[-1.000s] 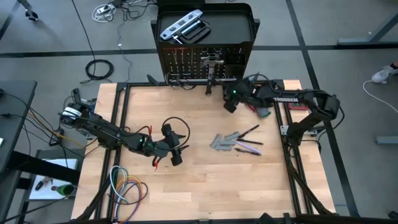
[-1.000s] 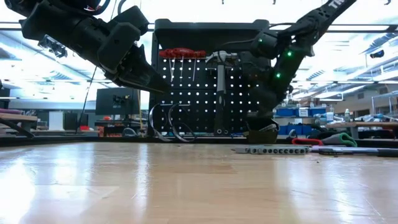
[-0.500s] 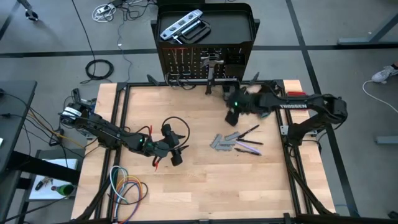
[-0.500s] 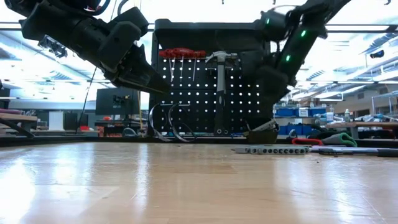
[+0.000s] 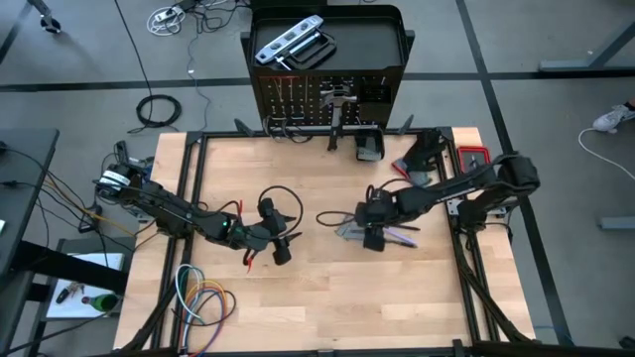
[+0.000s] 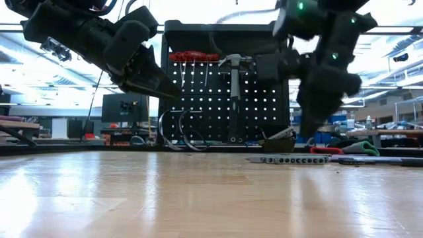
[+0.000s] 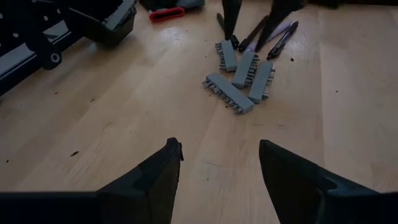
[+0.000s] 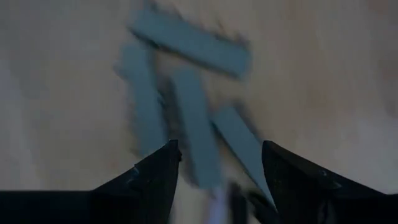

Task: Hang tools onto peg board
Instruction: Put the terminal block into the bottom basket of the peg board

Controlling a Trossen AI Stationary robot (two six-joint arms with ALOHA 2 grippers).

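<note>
Several grey metal wrench bars (image 5: 351,227) lie flat on the wooden table right of centre, with dark thin screwdrivers (image 5: 399,209) beside them. My right gripper (image 5: 375,238) hovers open just over these bars (image 8: 198,134), pointing steeply down. My left gripper (image 5: 285,248) waits open above the table's middle, facing the bars (image 7: 239,78). The black peg board (image 5: 327,99) stands upright at the far edge. Red-handled screwdrivers (image 6: 193,57) and a hammer (image 6: 234,63) hang on it. A silver level (image 5: 288,42) and a black C-clamp (image 5: 314,52) lie on its top tray.
A small black box (image 5: 369,147) sits on the table in front of the peg board. A red item (image 5: 473,157) lies at the far right. Coiled coloured cables (image 5: 203,302) lie near the front left corner. Bare wood stretches along the near side (image 5: 337,307).
My right gripper has swung from in front of the peg board toward the table's near edge, ending over the grey bars. It has sunk a little and tipped to point more steeply down. The small black box has stayed where it was.
</note>
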